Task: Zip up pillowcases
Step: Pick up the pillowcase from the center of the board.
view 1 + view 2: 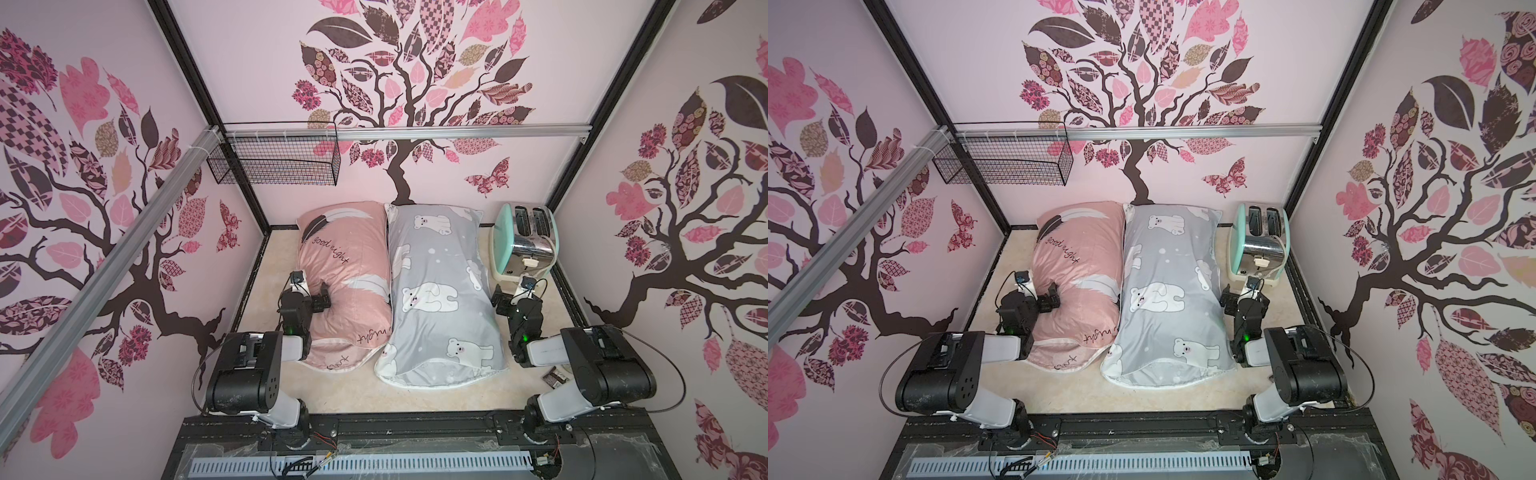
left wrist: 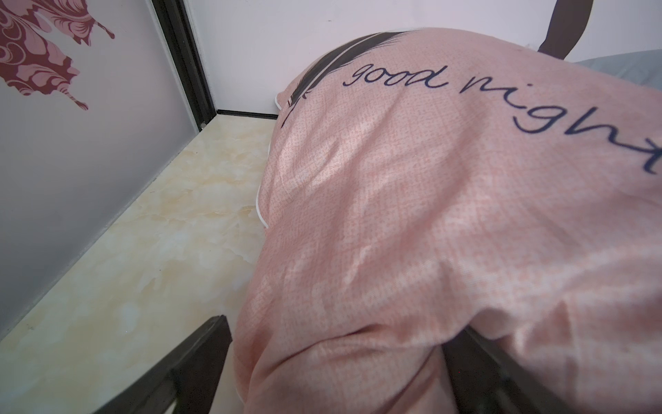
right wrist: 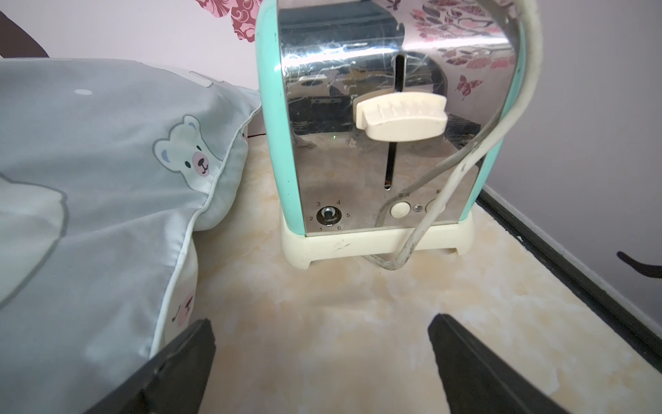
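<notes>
Two pillowcases lie side by side mid-frame in both top views, long edges touching, far ends against the back wall. The pink pillowcase (image 1: 349, 257) with "good night" script sits left of the grey pillowcase (image 1: 440, 266) with polar bears, both stuffed and both on the marbled table (image 1: 415, 399). The near ends toward the lower frame look loose and folded, with white piping showing; the zip itself cannot be made out. The left gripper (image 1: 322, 297) is at the left flank of the pink pillowcase, lower part; in the left wrist view the left gripper (image 2: 344, 329) has its jaws wide apart, one dark finger (image 2: 186, 372) over bare table and pink fabric bulging into the gap, not clamped. The right gripper (image 1: 500, 301) sits just right of the grey pillowcase, in front of the toaster (image 1: 525, 241); in the right wrist view it (image 3: 320, 320) is spread apart over bare table, one finger (image 3: 179, 365) against the grey edge, holding nothing. The toaster's cord (image 3: 465, 161) hangs down its chrome face. A wire basket (image 1: 274, 162) hangs on the rail, upper left.
</notes>
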`<state>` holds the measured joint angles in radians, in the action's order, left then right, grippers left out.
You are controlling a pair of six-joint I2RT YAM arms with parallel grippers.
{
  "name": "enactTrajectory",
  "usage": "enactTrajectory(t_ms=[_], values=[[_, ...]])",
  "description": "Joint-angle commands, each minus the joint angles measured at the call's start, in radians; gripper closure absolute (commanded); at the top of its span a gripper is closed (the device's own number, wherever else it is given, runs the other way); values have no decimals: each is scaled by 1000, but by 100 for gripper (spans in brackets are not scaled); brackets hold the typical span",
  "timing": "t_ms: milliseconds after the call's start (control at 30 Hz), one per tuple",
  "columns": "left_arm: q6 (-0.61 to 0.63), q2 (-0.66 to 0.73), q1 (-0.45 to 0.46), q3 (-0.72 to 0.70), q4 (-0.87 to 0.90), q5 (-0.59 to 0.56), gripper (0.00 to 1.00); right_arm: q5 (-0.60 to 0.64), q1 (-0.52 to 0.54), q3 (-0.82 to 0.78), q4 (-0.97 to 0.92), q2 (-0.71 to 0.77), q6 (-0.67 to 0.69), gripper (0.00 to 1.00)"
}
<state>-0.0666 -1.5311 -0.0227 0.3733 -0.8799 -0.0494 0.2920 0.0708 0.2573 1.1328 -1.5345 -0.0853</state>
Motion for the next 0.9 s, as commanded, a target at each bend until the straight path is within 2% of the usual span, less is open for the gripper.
enactTrajectory(t_ms=[0, 300, 333, 367, 433, 500, 533, 567, 633, 700, 767, 867], values=[[27, -28, -5, 29, 38, -16, 2, 10, 4, 30, 3, -18, 4, 1], [25, -27, -8, 24, 35, -13, 2, -5, -4, 38, -10, -20, -2, 1], [28, -22, -7, 22, 22, -31, 2, -4, -5, 25, 10, -15, 1, 1], [15, 8, 1, 25, 18, -98, 2, 20, -4, 10, 66, -1, 7, 1], [17, 188, 28, 96, 305, -169, 3, 50, -1, 65, -193, 144, -11, 0], [3, 383, 123, 175, 553, -290, 2, 57, 10, 142, -432, 257, -88, 0], [-24, 456, 171, 226, 668, -357, 2, 60, 23, 185, -567, 304, -136, 0], [-106, 512, 194, 281, 817, -386, 2, 84, 57, 234, -714, 349, -160, 0], [-257, 588, 212, 346, 999, -287, 3, 112, 136, 299, -903, 429, -179, 0], [-347, 632, 251, 345, 1114, -200, 6, 42, 205, 357, -1038, 489, -197, 0], [-429, 658, 266, 325, 1238, -125, 16, -81, 272, 432, -1177, 504, -226, 0], [-525, 686, 269, 223, 1245, 30, 30, -331, 390, 518, -1264, 462, -267, 0]])
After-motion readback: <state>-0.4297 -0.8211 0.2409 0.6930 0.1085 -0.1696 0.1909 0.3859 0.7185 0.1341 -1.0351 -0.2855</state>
